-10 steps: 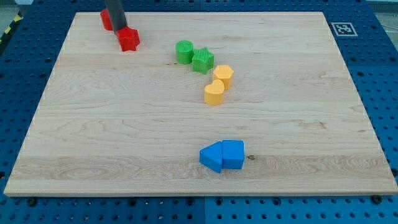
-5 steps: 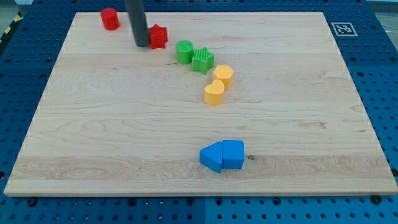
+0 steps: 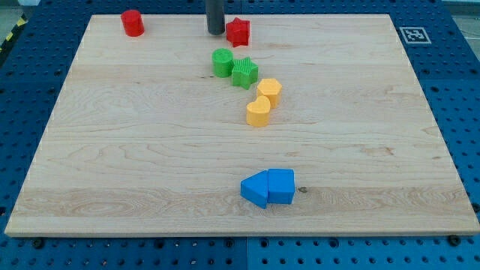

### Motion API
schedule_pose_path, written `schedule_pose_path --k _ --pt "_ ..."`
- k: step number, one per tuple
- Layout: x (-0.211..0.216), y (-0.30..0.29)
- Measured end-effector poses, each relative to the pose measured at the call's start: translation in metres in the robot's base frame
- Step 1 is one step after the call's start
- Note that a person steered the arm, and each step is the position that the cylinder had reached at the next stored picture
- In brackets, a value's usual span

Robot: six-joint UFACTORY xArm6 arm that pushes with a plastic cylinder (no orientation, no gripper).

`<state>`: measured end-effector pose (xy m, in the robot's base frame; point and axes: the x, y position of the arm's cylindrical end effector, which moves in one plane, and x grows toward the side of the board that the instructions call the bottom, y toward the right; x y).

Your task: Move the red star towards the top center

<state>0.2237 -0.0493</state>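
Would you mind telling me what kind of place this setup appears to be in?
Probably a robotics lab bench: a wooden board lies on a blue perforated table, a fiducial marker sits in its corner, and my tip is just left of the red star.

Straight dark rod, charcoal grey to near black, round in section and of even thickness along the visible length. Surface smooth and matt, with a faint lighter sheen down one side. Upper part cut off by the view's top edge; only a short lower section visible. My tip point(image 3: 216, 33): blunt, flat-ended, same dark colour as the shaft. Markings, screws, cables and joints not discernible on the visible portion. Rest of the arm out of view.
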Motion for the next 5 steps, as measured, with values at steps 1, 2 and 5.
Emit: schedule_pose_path --k 1,2,5 --pt "-0.005 0.033" --pt "0.017 0.076" --pt "0.009 0.012"
